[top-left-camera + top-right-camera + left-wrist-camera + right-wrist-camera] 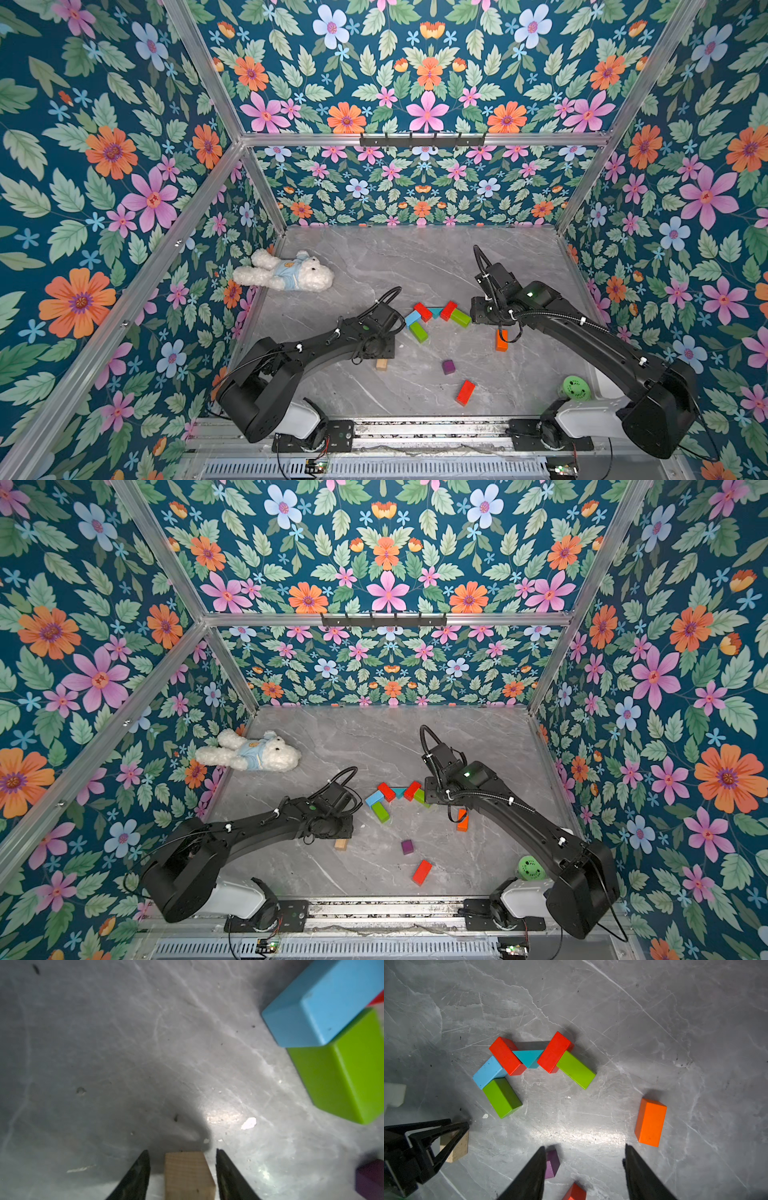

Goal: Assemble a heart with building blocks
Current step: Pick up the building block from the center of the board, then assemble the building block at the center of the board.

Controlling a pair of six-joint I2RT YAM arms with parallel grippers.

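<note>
On the grey marble table (pixel 374 257) only the upper arc of the heart (pixel 527 1057) lies in place, mid-table between the two arms: two red bars around a teal triangle, a green bar (pixel 576 1069) on one flank, a light blue bar (pixel 489 1073) and a second green bar (pixel 502 1097) on the other. The orange block (pixel 651 1122), a loose red block (pixel 465 392) and the purple cube (pixel 552 1164) lie apart from it. The step in hand appears to be picking up the natural-wood block (pixel 188 1174) to lengthen the side below the second green bar. To do it well, the claw should probably close squarely on the block's two long faces and lift it clear. It should then lay the block end to end with that green bar, slanted inward toward the tip. The placed pieces merely rest against each other, so a nudge could shift them, and room must remain for the purple cube. The left arm (pixel 316 349) reaches forward and inward from its base, wrist bent down over the wood block. The right arm (pixel 582 332) stretches in from the opposite side, its wrist above the heart's flank. The left gripper (pixel 182 1150) stands open astride the wood block, with a sliver of table showing beside it. The right gripper (pixel 584 1146) hangs spread wide and empty between the purple cube and the orange block.
</note>
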